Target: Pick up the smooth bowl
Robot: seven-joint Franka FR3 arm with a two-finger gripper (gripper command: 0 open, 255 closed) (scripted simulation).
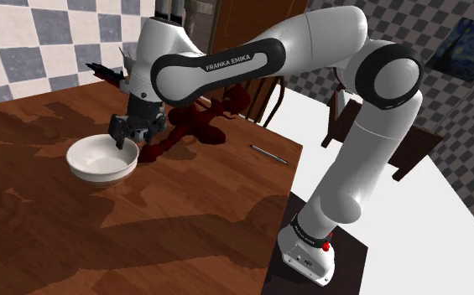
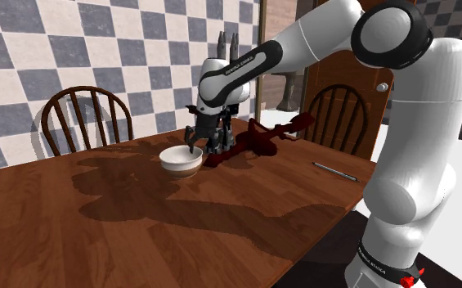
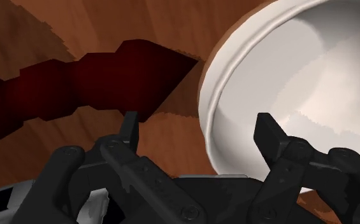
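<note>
I look down on a big brown wooden table, and dark shadows lie across its top. Behind it is a wall of blue-grey and white squares. A dark wooden chair with a round back stands at the far side of the table. A second chair like it stands in front of a brown wooden door. Past the table edge the floor is plain white. Another wall has small dark grey squares, and a blue swirly painting hangs on it
</note>
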